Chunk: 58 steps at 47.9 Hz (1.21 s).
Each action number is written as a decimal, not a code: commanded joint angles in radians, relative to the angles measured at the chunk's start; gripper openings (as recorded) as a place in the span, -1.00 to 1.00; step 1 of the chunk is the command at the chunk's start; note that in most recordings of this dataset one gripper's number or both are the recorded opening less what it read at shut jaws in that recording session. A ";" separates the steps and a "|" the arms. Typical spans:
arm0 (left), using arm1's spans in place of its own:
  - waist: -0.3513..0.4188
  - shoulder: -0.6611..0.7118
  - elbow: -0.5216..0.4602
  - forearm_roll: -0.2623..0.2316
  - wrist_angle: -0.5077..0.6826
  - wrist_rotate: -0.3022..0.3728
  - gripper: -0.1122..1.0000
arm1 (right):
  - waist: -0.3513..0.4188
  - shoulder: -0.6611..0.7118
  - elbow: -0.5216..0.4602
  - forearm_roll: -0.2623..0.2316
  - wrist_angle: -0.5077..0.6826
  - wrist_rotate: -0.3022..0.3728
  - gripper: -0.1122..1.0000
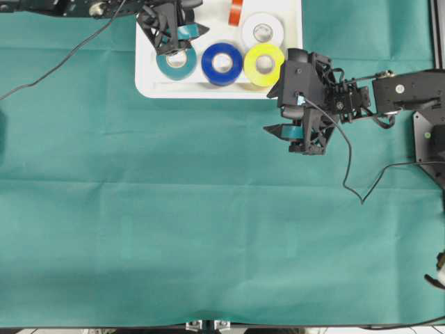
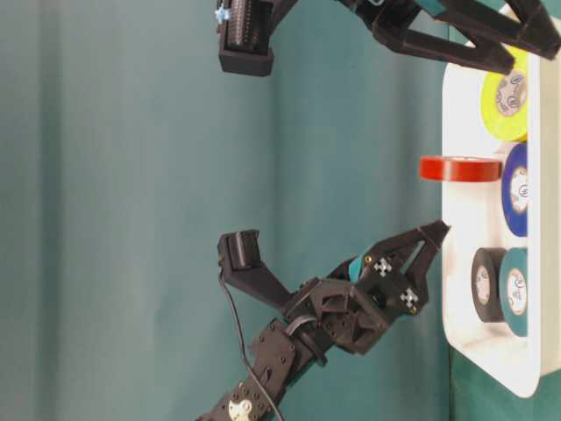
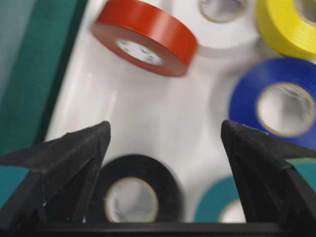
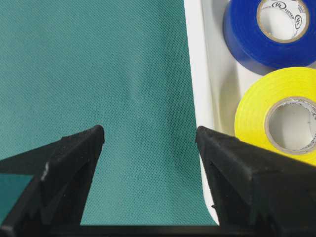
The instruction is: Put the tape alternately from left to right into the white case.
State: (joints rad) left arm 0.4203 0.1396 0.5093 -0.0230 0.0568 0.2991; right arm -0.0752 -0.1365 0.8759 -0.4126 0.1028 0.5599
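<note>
Green cloth (image 1: pixel 208 229) covers the table, and the white case (image 1: pixel 147 78) sits at its far edge in the overhead view. All six tapes show in the case. The teal roll (image 1: pixel 176 65), blue roll (image 1: pixel 222 64) and yellow roll (image 1: pixel 263 65) lie flat in a row along the near rim. The white roll (image 1: pixel 262 30) lies flat behind the yellow one. The red roll (image 2: pixel 459 168) stands on edge, blurred in the left wrist view. The black roll (image 3: pixel 133 192) lies just beside the teal one. Above these two hangs the left hand (image 3: pixel 165 143), spread wide and gripping nothing. The right hand (image 4: pixel 149 138) is also spread and empty, over the cloth just beside the case's rim near the yellow roll.
</note>
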 commanded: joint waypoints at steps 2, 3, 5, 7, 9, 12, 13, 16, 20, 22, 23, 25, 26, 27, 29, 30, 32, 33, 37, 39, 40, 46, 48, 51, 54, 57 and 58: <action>-0.035 -0.066 0.041 0.000 -0.003 -0.003 0.56 | 0.002 -0.009 -0.009 -0.002 -0.008 0.002 0.72; -0.040 -0.071 0.048 0.000 -0.003 -0.003 0.56 | 0.002 -0.009 -0.008 -0.002 -0.008 0.002 0.72; -0.052 -0.083 0.061 0.000 -0.003 -0.003 0.56 | 0.002 -0.009 -0.009 -0.002 -0.008 0.002 0.72; -0.064 -0.097 0.075 0.000 -0.003 -0.005 0.56 | 0.002 -0.009 -0.009 -0.002 -0.008 0.002 0.72; -0.078 -0.109 0.089 0.000 -0.003 -0.005 0.56 | 0.002 -0.009 -0.009 -0.002 -0.008 0.002 0.72; -0.097 -0.124 0.107 0.000 -0.003 -0.006 0.56 | 0.002 -0.009 -0.009 -0.002 -0.008 0.000 0.72; -0.104 -0.130 0.114 0.000 -0.003 -0.006 0.56 | 0.002 -0.009 -0.009 -0.002 -0.008 0.002 0.72; -0.123 -0.147 0.130 0.000 -0.003 -0.006 0.56 | 0.002 -0.009 -0.009 -0.002 -0.008 0.002 0.72; -0.152 -0.169 0.149 -0.003 -0.003 -0.006 0.56 | 0.002 -0.009 -0.009 -0.002 -0.008 0.002 0.72; -0.166 -0.178 0.156 -0.003 -0.002 -0.006 0.56 | 0.002 -0.008 -0.008 -0.002 -0.008 0.002 0.72; -0.173 -0.181 0.160 -0.003 -0.002 -0.006 0.56 | 0.002 -0.009 -0.009 -0.002 -0.008 0.002 0.72; -0.187 -0.190 0.166 -0.003 -0.002 -0.006 0.56 | 0.002 -0.009 -0.009 -0.002 -0.008 0.002 0.72; -0.195 -0.193 0.167 -0.003 -0.003 -0.006 0.56 | 0.002 -0.009 -0.009 -0.002 -0.008 0.002 0.72; -0.201 -0.195 0.170 -0.003 -0.002 -0.006 0.56 | 0.002 -0.009 -0.009 -0.002 -0.008 0.002 0.72; -0.216 -0.199 0.176 -0.003 -0.002 -0.008 0.56 | 0.002 -0.009 -0.009 -0.002 -0.008 0.002 0.72; -0.222 -0.201 0.179 -0.003 0.000 -0.008 0.56 | 0.002 -0.009 -0.009 -0.002 -0.009 0.002 0.72; -0.238 -0.204 0.184 -0.003 0.003 -0.008 0.56 | 0.002 -0.009 -0.009 -0.002 -0.008 0.002 0.72; -0.244 -0.206 0.187 -0.003 0.005 -0.008 0.56 | 0.002 -0.009 -0.009 -0.002 -0.008 0.002 0.72; -0.278 -0.207 0.198 -0.003 0.012 -0.011 0.56 | 0.002 -0.009 -0.009 -0.002 -0.008 0.002 0.72; -0.291 -0.209 0.202 -0.005 0.015 -0.011 0.56 | 0.002 -0.009 -0.009 -0.002 -0.008 0.002 0.72; -0.298 -0.209 0.204 -0.005 0.017 -0.011 0.56 | 0.002 -0.009 -0.009 -0.002 -0.008 0.002 0.72; -0.336 -0.209 0.210 -0.005 0.025 -0.011 0.56 | 0.002 -0.008 -0.009 -0.002 -0.008 0.000 0.72; -0.348 -0.209 0.212 -0.005 0.025 -0.011 0.56 | 0.002 -0.009 -0.008 -0.002 -0.009 0.002 0.72; -0.365 -0.209 0.212 -0.006 0.025 -0.011 0.56 | 0.002 -0.009 -0.009 -0.002 -0.015 0.002 0.72; -0.382 -0.209 0.213 -0.005 0.023 -0.014 0.56 | 0.002 -0.009 -0.008 -0.002 -0.023 0.002 0.72; -0.393 -0.207 0.216 -0.006 0.020 -0.021 0.56 | 0.002 -0.009 -0.008 -0.002 -0.029 0.002 0.72; -0.397 -0.206 0.218 -0.005 0.020 -0.026 0.56 | 0.002 -0.009 -0.008 -0.002 -0.031 0.002 0.72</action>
State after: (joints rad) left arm 0.0399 -0.0430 0.7179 -0.0261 0.0844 0.2807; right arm -0.0752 -0.1365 0.8759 -0.4126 0.0874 0.5599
